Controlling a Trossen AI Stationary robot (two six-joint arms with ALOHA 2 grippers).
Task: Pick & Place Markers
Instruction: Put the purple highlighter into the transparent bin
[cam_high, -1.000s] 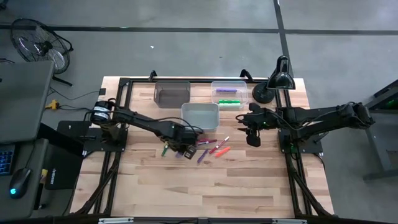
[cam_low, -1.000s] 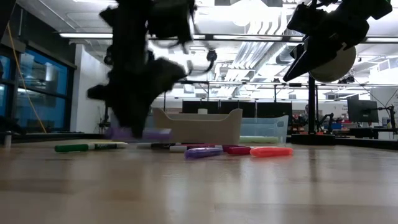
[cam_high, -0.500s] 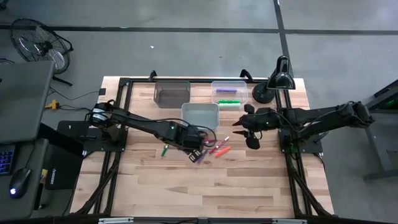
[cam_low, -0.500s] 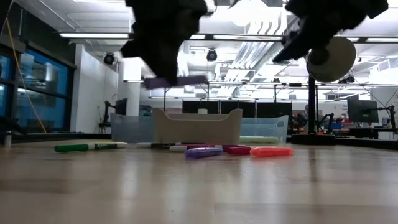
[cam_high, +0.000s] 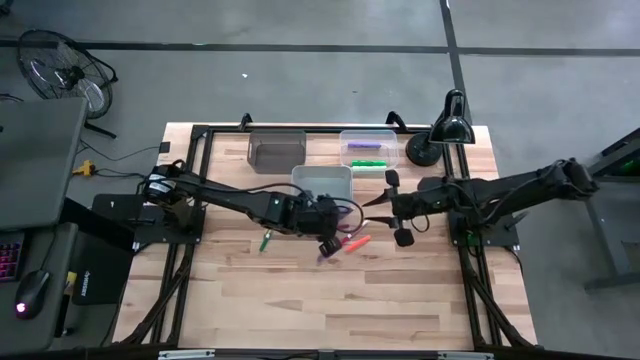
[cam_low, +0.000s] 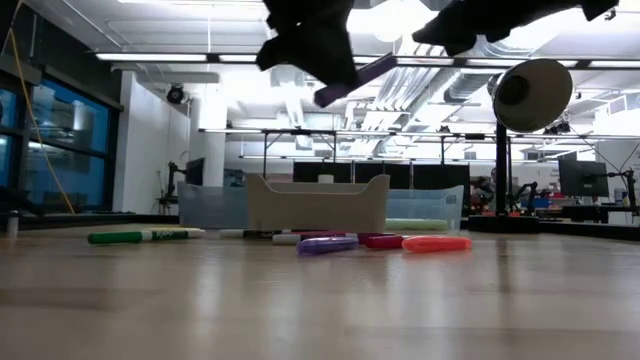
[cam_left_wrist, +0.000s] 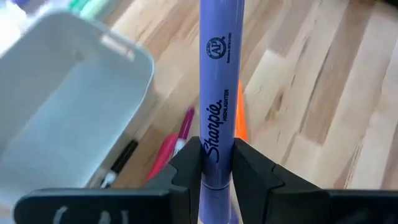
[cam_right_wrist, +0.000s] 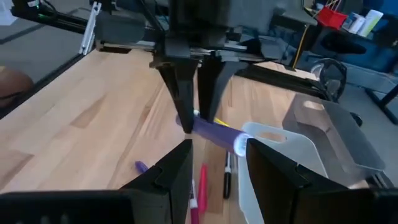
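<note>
L jaws clamped, R jaws apart.

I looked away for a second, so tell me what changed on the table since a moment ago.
The left gripper, shut on the purple marker, lifted it off the table and carried it toward the white bin. The right gripper, open, swung in toward it. The green marker and the others on the table stayed put.

Markers on table (cam_high: 330, 300) below; bins (cam_high: 322, 184) beyond.

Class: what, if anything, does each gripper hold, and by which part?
The left gripper holds a purple marker across its barrel; the right gripper is open and holds nothing.
</note>
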